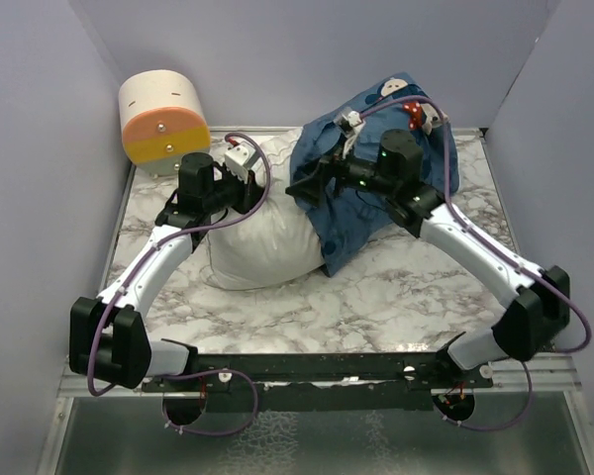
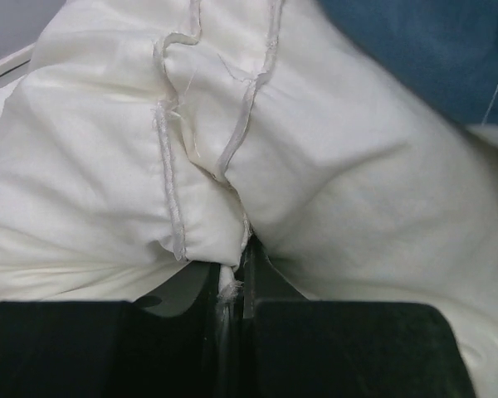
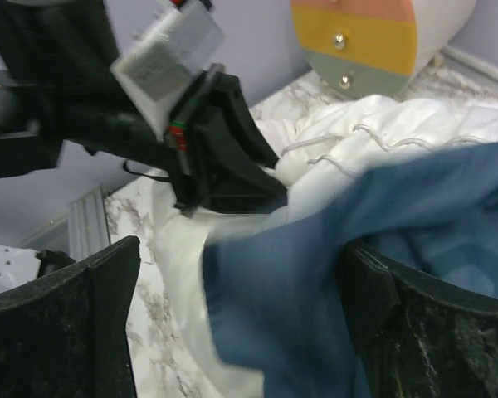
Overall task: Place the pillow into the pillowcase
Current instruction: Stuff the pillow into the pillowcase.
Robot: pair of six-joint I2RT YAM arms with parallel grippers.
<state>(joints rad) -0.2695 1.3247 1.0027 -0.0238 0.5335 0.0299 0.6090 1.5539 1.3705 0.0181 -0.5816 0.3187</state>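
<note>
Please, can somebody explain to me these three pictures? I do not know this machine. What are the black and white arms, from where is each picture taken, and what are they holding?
Two robot arms are fixed at the table's near edge. One picture looks down from above; the other two come from cameras on each wrist. On the marble table lies a white pillow, partly covered by a blue pillowcase. The left gripper has its fingers shut on a fold of the pillow. The right gripper is open, with pillowcase cloth between its fingers. A round orange and cream object sits in the far corner.
</note>
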